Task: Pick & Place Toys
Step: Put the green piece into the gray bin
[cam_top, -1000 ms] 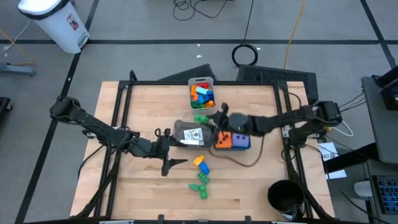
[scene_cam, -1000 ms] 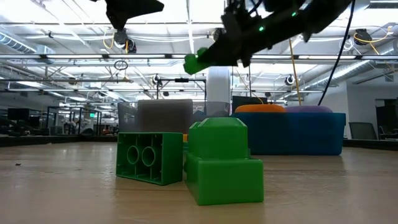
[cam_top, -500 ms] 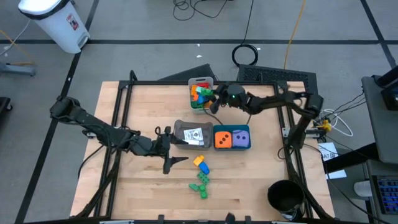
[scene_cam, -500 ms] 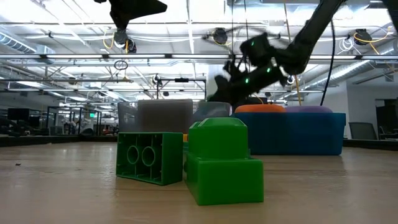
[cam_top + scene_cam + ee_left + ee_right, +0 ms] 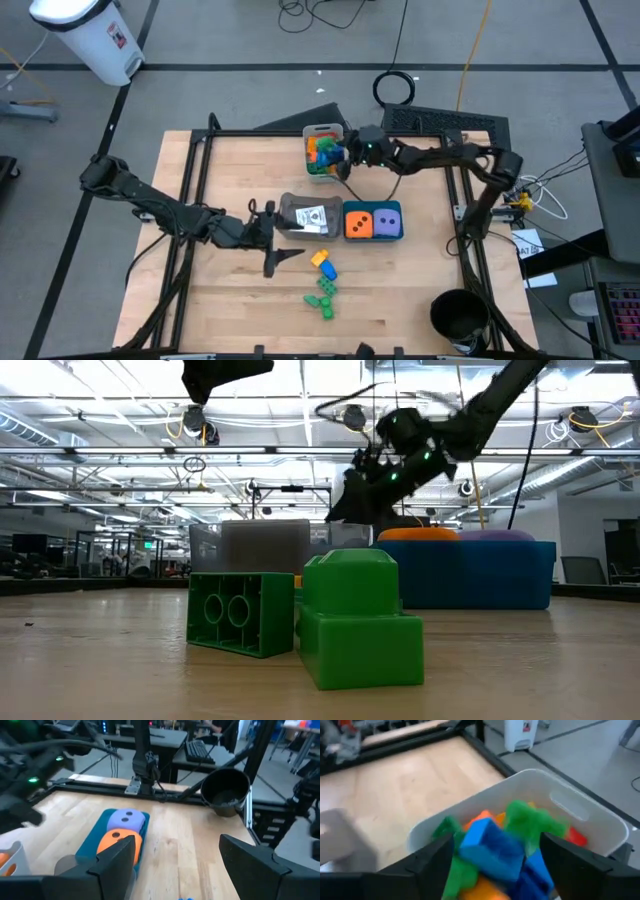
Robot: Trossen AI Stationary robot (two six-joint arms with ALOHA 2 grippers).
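Overflowing with glossy blocky bricks (image 5: pixel 492 845), a smooth white bin (image 5: pixel 580 812).

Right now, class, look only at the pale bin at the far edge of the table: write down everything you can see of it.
The pale bin is a small rectangular tub of smooth whitish plastic with rounded corners and a slot handle in one end wall. It stands upright on the wooden table, at the far edge near the middle. Blue, green and orange bricks fill it in a loose heap, with red showing at one side. The right gripper hovers open just above its rim.
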